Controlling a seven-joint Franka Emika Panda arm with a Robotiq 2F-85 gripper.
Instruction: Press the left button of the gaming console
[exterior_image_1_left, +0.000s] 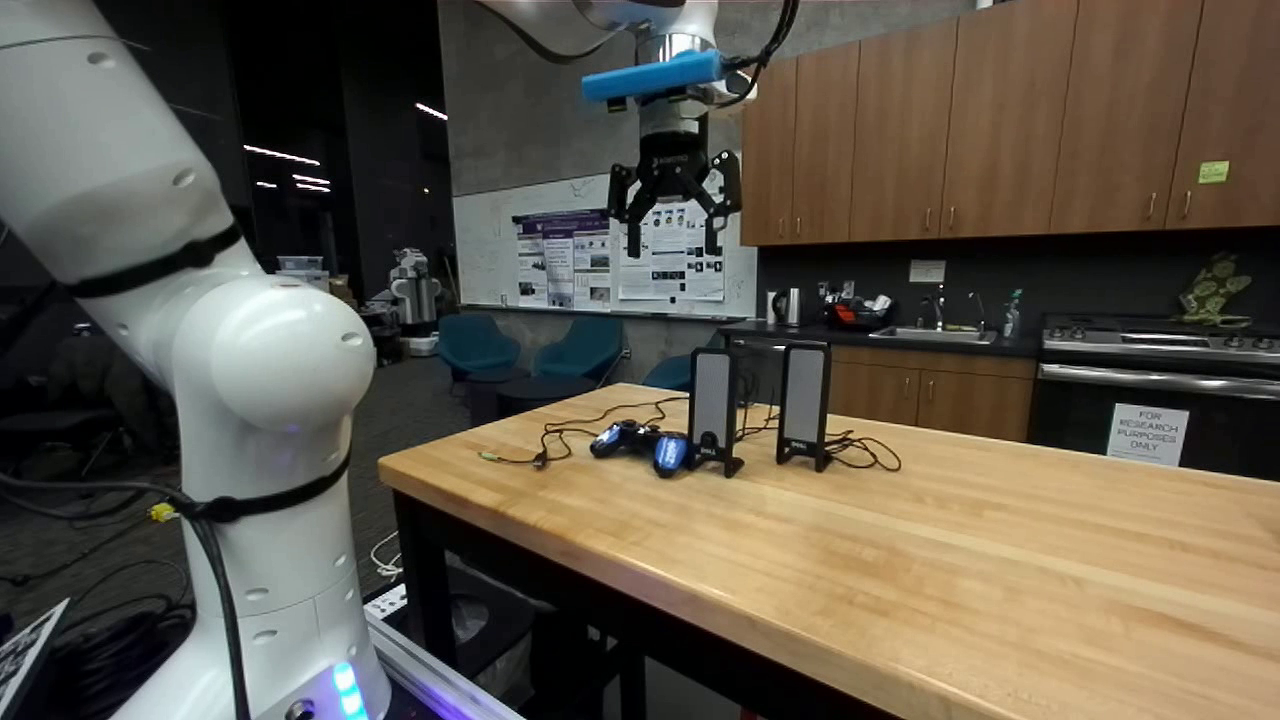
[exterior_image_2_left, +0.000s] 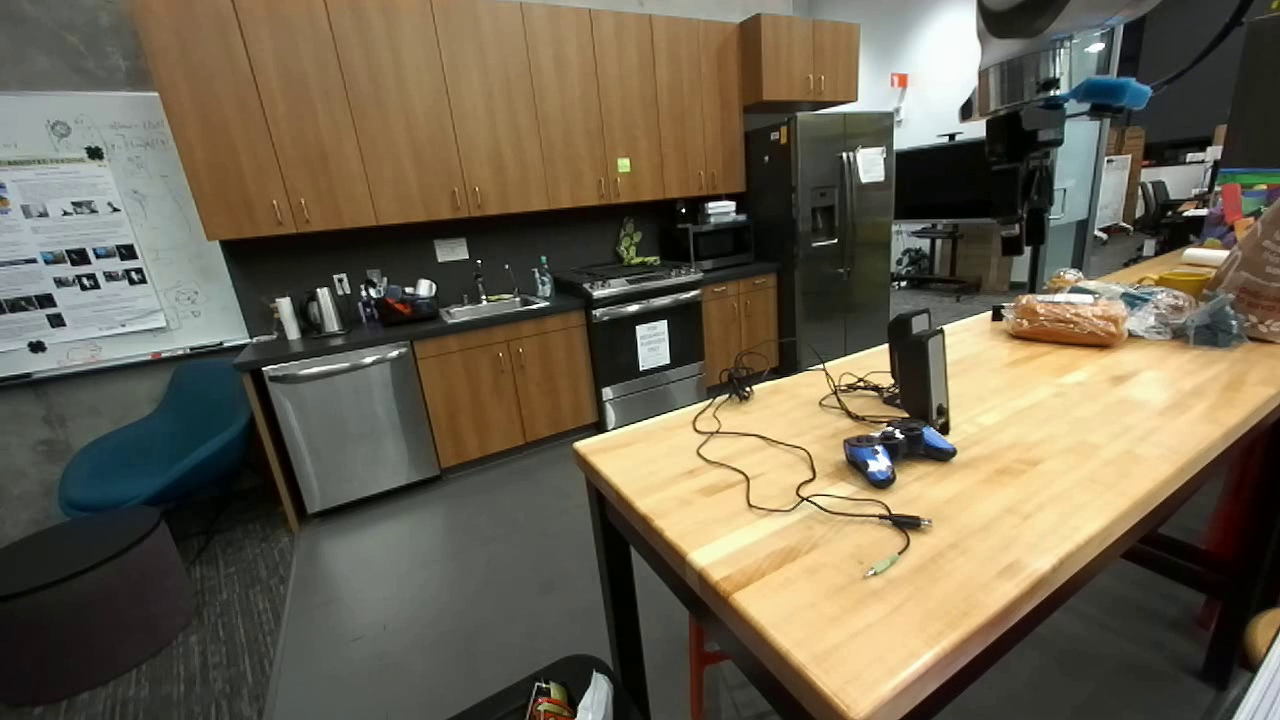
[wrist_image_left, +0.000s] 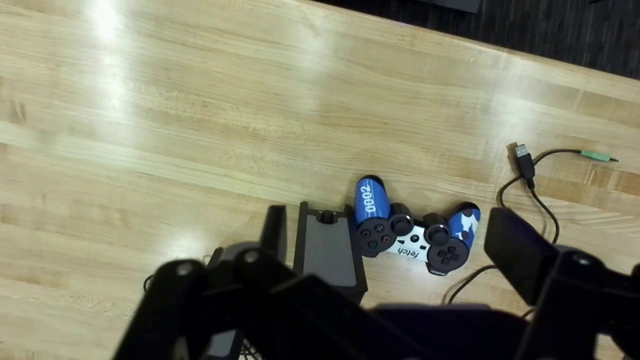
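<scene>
A blue and black game controller (exterior_image_1_left: 625, 437) lies on the wooden table (exterior_image_1_left: 900, 530) beside a speaker; it also shows in an exterior view (exterior_image_2_left: 890, 443) and in the wrist view (wrist_image_left: 411, 246). In the wrist view its "fetch" lettering is upside down, and its face buttons (wrist_image_left: 377, 236), thumbsticks and direction pad (wrist_image_left: 447, 255) face up. My gripper (exterior_image_1_left: 673, 242) is open and empty, pointing down, high above the controller; it shows side-on in an exterior view (exterior_image_2_left: 1022, 238). In the wrist view the controller appears between the spread fingers (wrist_image_left: 390, 235). No finger touches it.
Two upright black speakers (exterior_image_1_left: 713, 400) (exterior_image_1_left: 804, 405) stand by the controller, the nearer one close against its grip (wrist_image_left: 329, 250). Black cables (exterior_image_2_left: 770, 440) with plugs lie on the table by its end. Bagged bread (exterior_image_2_left: 1068, 320) lies farther along the table.
</scene>
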